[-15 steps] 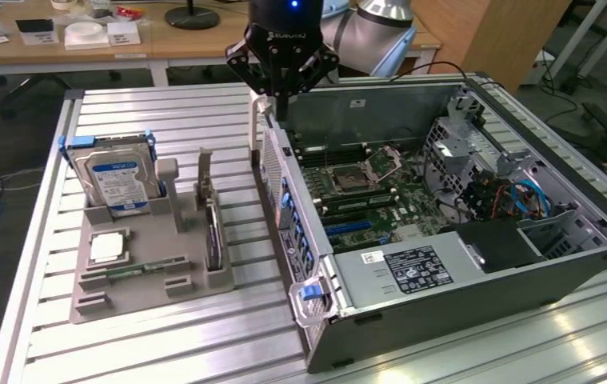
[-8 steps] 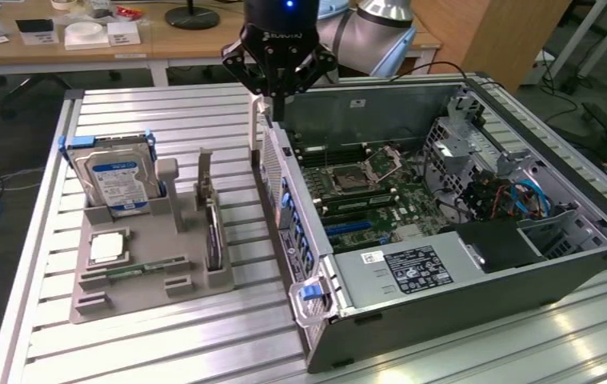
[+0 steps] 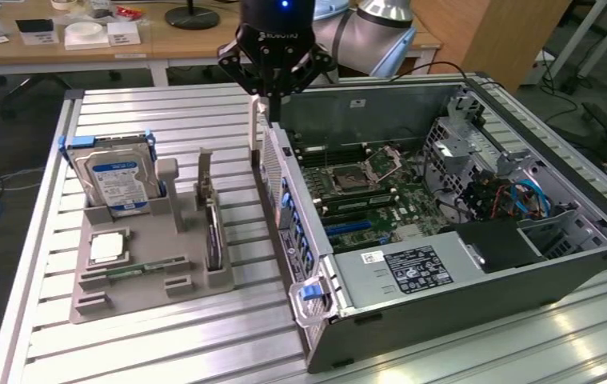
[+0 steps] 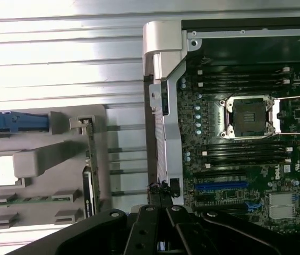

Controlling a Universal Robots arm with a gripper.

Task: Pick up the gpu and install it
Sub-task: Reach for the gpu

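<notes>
The gpu (image 3: 213, 237) stands edge-on as a thin dark slab in a slot of the grey holder (image 3: 143, 300); it also appears in the wrist view (image 4: 89, 183). My gripper (image 3: 271, 96) hangs high over the far end of the open computer case's rear wall (image 3: 281, 192), well beyond the gpu and apart from it. Its fingers are shut with nothing between them, and they meet at the edge of the wrist view (image 4: 161, 212). Inside the case lies the motherboard (image 3: 359, 192) with a blue expansion slot (image 4: 221, 186).
The holder also carries a silver hard drive in a blue frame (image 3: 117, 178), a narrow green memory stick (image 3: 133, 270) and a square processor chip (image 3: 105, 246). The case (image 3: 474, 308) lies on its side on the slatted metal table (image 3: 175, 344). A desk stands behind.
</notes>
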